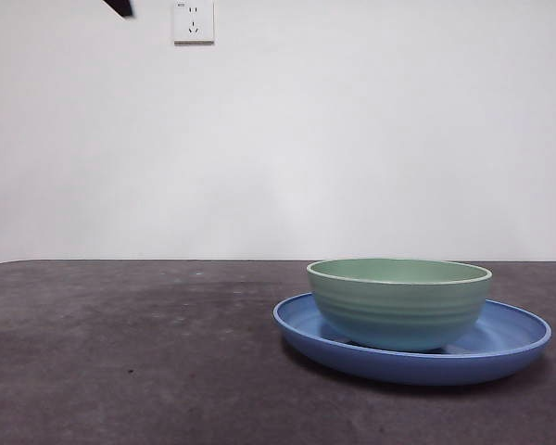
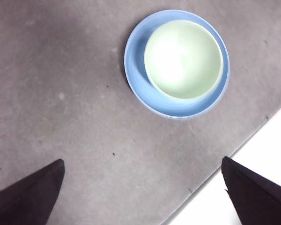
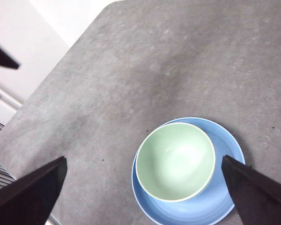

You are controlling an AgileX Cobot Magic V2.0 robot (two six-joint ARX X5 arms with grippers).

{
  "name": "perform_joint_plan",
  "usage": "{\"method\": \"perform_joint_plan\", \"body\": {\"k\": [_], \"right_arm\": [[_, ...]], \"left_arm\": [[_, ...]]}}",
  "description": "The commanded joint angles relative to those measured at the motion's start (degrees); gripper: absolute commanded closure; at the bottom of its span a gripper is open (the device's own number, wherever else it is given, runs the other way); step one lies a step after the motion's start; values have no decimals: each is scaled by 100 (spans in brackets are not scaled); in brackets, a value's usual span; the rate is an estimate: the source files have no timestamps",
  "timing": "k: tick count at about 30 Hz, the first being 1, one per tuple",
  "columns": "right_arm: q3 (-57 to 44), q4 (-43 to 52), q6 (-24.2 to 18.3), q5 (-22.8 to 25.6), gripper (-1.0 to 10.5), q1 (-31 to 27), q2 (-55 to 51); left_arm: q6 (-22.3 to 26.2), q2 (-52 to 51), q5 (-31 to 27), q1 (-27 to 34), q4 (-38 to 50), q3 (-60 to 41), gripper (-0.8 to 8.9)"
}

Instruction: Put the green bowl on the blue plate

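Pale mint-green ridged bowl (image 1: 399, 303) sits upright and empty on a wider glossy blue plate (image 1: 500, 352) — off-centre on it, directly below the right gripper (image 3: 143, 185) — both on the table

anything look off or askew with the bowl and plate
Nothing is damaged or spilled. The green bowl sits upright on the blue plate, only off-centre, nearer one side of the rim. Both tools are open and hang clear of it.

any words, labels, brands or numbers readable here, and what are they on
No readable text in any view.
Wall socket: a tiny dark mark at its top left corner, too small to read.
Green bowl and blue plate: no print or label visible.
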Motion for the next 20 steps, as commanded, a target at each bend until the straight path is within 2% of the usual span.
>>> {"method": "perform_joint_plan", "body": {"k": [1,4,7,14,20], "right_arm": [[103,28,-55,24,339,17,26],[103,28,-55,22,339,17,26],[103,28,-55,22,338,17,26],[103,7,-55,20,339,17,24],[103,-149,-81,17,338,17,24]], "left_arm": [[291,-898,17,-42,691,-785,153],[452,-2031,17,-44,1305,-1655,153],[385,-2981,20,-44,1639,-2358,153],[-116,-4590,20,-44,2052,-3689,153],[-608,-5268,20,-44,2100,-4374,154]]}}
